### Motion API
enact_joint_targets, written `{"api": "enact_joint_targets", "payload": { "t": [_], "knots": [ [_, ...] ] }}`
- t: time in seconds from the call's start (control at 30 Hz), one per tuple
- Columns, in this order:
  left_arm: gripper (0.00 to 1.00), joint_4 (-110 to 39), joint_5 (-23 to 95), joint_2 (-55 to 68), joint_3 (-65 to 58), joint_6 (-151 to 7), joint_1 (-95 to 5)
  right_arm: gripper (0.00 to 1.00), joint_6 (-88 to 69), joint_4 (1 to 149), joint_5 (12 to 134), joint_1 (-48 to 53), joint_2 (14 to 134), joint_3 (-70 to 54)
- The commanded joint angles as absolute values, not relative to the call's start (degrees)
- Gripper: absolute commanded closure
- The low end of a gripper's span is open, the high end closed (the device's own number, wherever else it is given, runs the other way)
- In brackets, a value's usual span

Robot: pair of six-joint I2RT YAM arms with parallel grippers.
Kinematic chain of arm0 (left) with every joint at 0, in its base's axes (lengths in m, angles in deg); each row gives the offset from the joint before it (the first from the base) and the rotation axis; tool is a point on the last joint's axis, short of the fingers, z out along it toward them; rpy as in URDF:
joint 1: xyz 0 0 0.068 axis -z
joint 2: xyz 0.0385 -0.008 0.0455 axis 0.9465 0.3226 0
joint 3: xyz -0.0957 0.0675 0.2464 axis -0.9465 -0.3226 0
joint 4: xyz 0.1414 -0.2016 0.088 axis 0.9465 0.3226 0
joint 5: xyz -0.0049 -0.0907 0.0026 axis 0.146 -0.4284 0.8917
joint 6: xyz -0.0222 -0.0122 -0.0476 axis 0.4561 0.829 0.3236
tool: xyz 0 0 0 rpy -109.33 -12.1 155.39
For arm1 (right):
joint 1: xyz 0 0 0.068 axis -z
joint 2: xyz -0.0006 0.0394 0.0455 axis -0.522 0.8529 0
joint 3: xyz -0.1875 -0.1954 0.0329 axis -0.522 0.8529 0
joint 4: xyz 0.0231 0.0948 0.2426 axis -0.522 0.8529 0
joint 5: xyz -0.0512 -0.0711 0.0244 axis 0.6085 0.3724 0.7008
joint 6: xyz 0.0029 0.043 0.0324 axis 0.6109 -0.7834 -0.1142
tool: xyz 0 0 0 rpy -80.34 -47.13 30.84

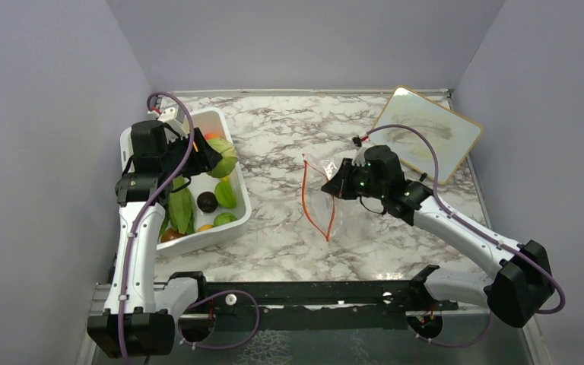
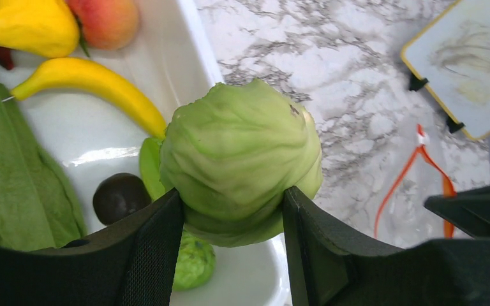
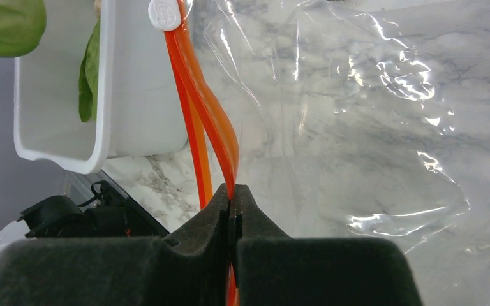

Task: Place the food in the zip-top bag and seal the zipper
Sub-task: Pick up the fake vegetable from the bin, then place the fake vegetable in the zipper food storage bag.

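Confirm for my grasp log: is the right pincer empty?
No, the right pincer is pinched shut on the red-orange zipper of the zip-top bag.

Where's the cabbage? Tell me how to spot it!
Find the white tub on the left of the marble table. The left hand holds the cabbage over it. It is a pale green wrinkly ball, unlike the smooth yellow banana and dark round fruit inside.
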State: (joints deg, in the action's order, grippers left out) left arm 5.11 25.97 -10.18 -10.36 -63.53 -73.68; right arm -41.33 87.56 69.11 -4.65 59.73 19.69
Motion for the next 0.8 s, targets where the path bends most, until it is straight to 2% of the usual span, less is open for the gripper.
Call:
{"api": "enact_joint_targets", "payload": {
  "t": [0.0,0.3,0.77],
  "knots": [
    [0.65,3.67,14.51,-13.57,-9.13,-63.13,-72.67,0.99,-43.6,84.81,68.27,-4.87,61.43,17.83],
    [0.7,-5.41,0.86,-17.07,-16.38,-57.41,-69.57,0.99,-45.43,81.03,65.25,-4.91,62.61,17.91],
    [0.7,-15.83,-3.02,-20.55,-25.66,-47.28,-63.85,0.99,-45.77,80.26,62.83,-4.92,61.9,18.61]
  ]
}}
